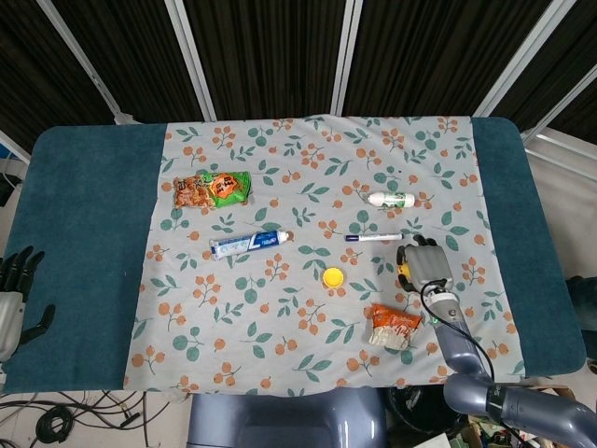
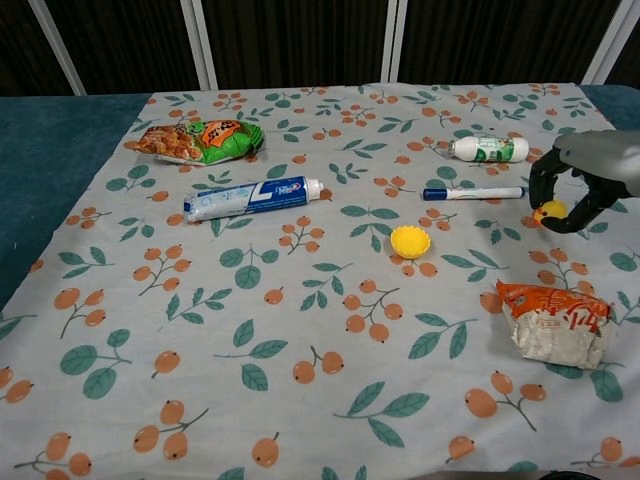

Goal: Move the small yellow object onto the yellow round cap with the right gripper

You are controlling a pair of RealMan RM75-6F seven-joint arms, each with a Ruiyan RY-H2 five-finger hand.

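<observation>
A small yellow toy point(image 2: 549, 211), with a touch of orange, is pinched between the dark fingers point(image 2: 541, 180) of the right hand point(image 2: 580, 170). It hangs off the floral tablecloth point(image 2: 300, 330), near the right end of a blue pen point(image 2: 472, 193). In the head view the right hand point(image 1: 424, 266) covers most of the toy, and only a yellow sliver shows at its left edge.

The yellow round cap point(image 2: 410, 241) lies open side up on the cloth, well apart from the toy and to its left, with nothing on it. So the pickup looks done; carrying the toy across and setting it on the cap is left.

Beyond these lie a crumpled orange and white packet point(image 2: 553, 322), a small white bottle point(image 2: 488, 149), a toothpaste tube point(image 2: 253, 197) and a green and orange snack bag point(image 2: 196, 140).

The left hand point(image 1: 17, 299) rests at the table's far left edge, holding nothing, fingers loosely spread.
</observation>
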